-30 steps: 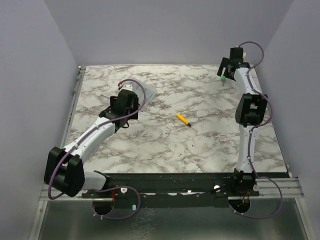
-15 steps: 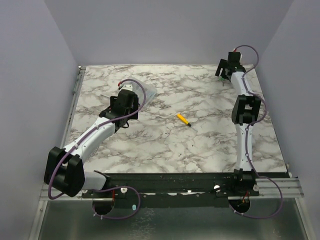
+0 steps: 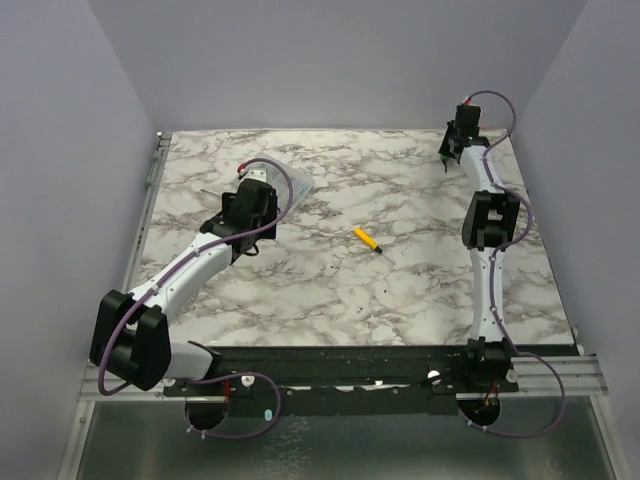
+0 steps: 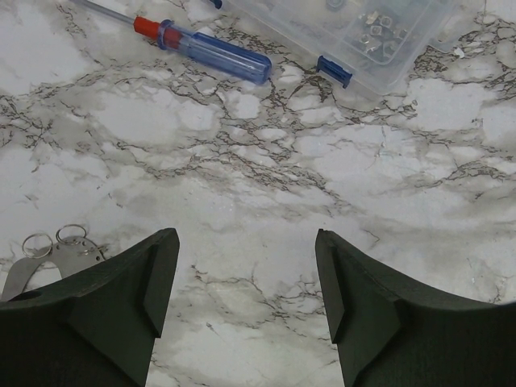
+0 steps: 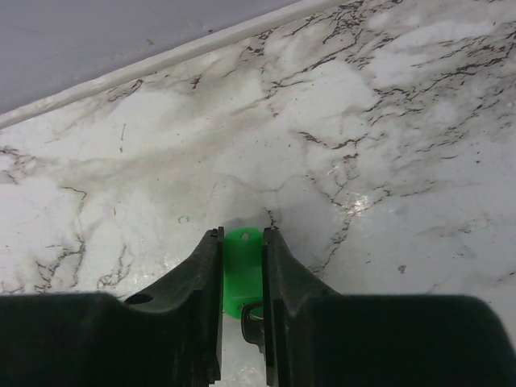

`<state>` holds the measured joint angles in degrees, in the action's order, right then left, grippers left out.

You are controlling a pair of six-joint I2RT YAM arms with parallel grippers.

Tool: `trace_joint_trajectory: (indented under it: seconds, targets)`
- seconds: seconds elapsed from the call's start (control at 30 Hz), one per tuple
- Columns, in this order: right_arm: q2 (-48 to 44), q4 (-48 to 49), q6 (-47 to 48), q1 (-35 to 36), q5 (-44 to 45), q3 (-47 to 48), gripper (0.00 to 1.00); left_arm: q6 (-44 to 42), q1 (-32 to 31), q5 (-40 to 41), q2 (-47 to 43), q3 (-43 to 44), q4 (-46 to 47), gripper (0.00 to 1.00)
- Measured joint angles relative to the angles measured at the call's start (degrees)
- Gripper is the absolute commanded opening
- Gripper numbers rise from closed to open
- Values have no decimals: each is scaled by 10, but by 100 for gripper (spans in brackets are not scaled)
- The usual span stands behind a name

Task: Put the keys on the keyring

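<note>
Now R end effector (image 5: 242, 242) pinches green key (image 5: 239, 278) (far corner); L end effector (image 4: 244, 242) wide open.

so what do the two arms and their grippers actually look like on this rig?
Both match. The left arm and right arm are slim white links joined by chunky black joint housings, and a thin purple cable loops along each. The left gripper and right gripper each have two matte black, wedge-shaped fingers. No markings are visible.

Screwdriver (image 4: 211, 50) and box (image 4: 355, 32) beyond left tool (image 4: 246, 274)
</note>
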<state>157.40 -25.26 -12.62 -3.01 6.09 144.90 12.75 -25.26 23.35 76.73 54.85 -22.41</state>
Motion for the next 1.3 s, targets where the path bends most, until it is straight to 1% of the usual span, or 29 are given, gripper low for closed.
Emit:
trace_joint_trajectory:
  seconds: [0.07,0.1,0.27,0.37,0.57,0.9,1.1,1.3]
  targets:
    - [0,3,1,1,-4,-1,2,0,0,0,0,0,0,74]
    - [0,5,2,2,-5,-3,1,0,0,0,0,0,0,74]
    - [-16,41,8,9,-6,-43,0,0,0,0,0,1,0,74]
    - [-37,46,14,15,-7,-75,1,0,0,0,0,1,0,74]
    - [-105,51,23,36,-11,-170,1,0,0,0,0,1,0,74]
    - [-273,64,19,84,-20,-296,1,0,0,0,-7,1,0,73]
    - [-420,85,1,109,-33,-435,1,0,0,-1,-17,1,0,73]
    - [-573,90,-34,122,-26,-579,1,1,0,-6,-27,1,0,73]
